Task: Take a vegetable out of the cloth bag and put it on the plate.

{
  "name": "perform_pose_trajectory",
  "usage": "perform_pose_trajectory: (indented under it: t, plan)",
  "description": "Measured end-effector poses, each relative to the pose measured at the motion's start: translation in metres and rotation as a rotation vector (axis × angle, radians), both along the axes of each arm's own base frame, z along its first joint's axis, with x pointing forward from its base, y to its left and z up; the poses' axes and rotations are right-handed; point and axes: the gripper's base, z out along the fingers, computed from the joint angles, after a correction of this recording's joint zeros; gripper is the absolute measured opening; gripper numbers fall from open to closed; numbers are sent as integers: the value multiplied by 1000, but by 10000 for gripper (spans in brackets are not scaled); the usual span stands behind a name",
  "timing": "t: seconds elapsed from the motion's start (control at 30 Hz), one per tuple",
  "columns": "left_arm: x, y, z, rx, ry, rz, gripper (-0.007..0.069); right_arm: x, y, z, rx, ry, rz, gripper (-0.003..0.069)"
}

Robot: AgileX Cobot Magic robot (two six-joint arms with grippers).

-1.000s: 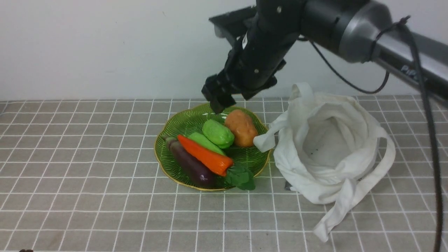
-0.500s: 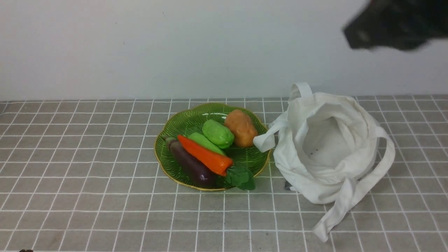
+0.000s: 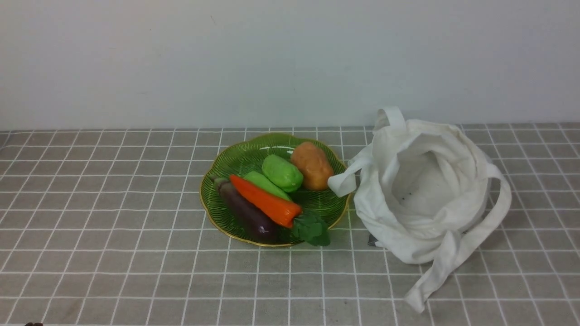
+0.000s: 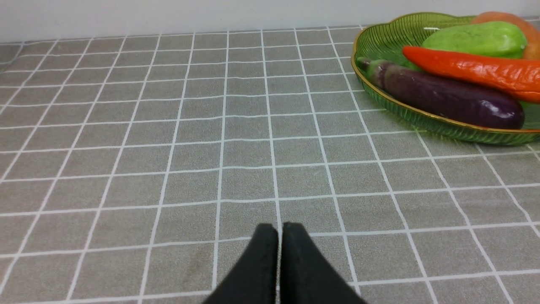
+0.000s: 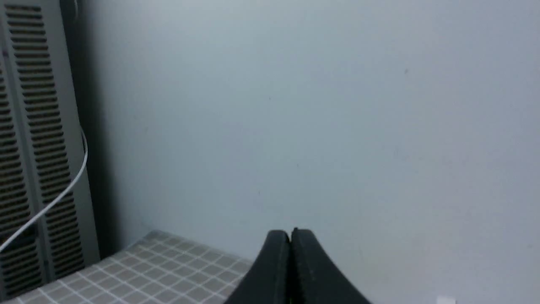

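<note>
several vegetables lie on the plate (image 3: 240, 158); the carrot (image 3: 267, 202) rests across its middle, against the eggplant (image 3: 247, 213). the bag (image 3: 426, 190) sits just beside the plate and looks empty. left gripper (image 4: 279, 228) and right gripper (image 5: 291, 234) both show jaws pressed together, holding nothing. the task looks done; any parking move should pass wide of the plate.

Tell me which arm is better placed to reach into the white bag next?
Probably the right: the cloth bag lies on the robot's right, while the left hand is across the plate from it. The right hand faces the wall, though.
</note>
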Motion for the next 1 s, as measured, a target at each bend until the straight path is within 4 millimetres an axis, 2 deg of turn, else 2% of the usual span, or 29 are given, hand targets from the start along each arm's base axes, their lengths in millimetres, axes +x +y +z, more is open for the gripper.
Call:
perform_pose_trajectory:
  t: [0.13,0.43,0.9,1.0]
  plan:
    - [0,0,0,0,0,0,-5,-7,-5,0,-5,-39,-13,-15]
    - [0,0,0,0,0,0,-5,-5,-5,-11,-72,56,-20,-15]
    - [0,0,0,0,0,0,-5,-4,-4,-17,-101,86,-23,-15]
    - [0,0,0,0,0,0,-5,1,-1,-35,-181,95,-29,-15]
